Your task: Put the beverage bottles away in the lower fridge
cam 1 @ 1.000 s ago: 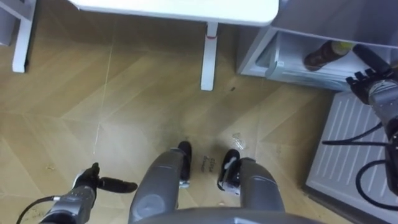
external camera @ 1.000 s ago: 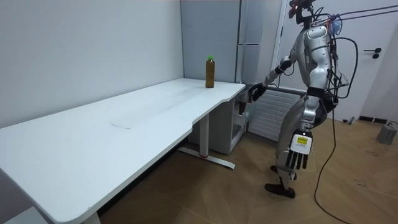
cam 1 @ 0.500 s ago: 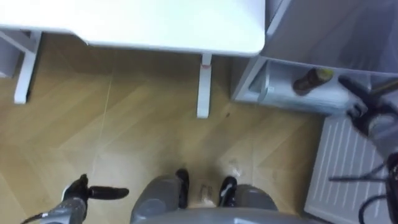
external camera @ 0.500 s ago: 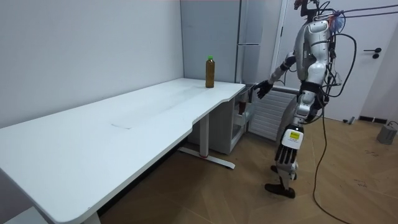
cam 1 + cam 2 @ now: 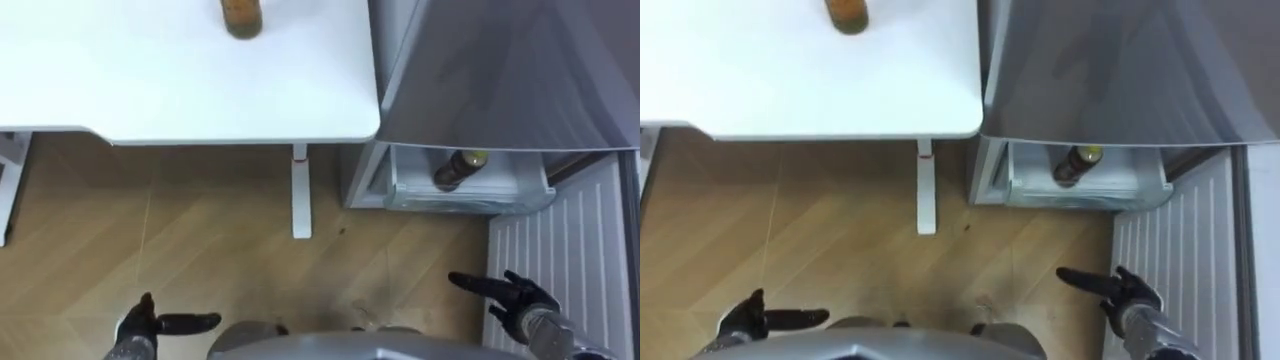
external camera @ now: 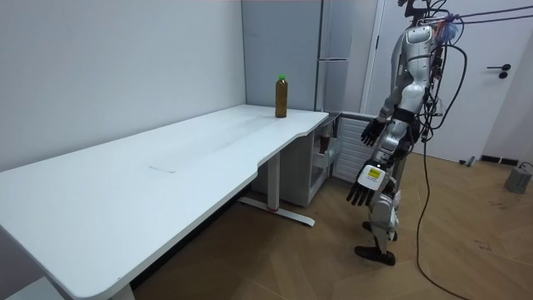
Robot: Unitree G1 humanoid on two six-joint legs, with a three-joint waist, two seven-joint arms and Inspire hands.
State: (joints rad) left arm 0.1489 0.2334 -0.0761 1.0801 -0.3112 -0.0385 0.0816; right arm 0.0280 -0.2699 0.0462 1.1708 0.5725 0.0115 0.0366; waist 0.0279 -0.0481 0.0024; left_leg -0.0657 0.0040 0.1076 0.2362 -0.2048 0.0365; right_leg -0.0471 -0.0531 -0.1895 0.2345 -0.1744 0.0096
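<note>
desk bottle [image 5: 241,15]: cut off by the top edge, most of it out of frame
fridge bottle [image 5: 455,170]: standing upright
left hand [image 5: 138,326]: cut at the bottom edge

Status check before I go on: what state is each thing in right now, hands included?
Lower fridge: door open.
Yellow-capped bottle: inside it, standing upright.
Green-capped bottle: upright on the table, capped.
Left hand: open, empty.
Right hand: open, empty.
</note>
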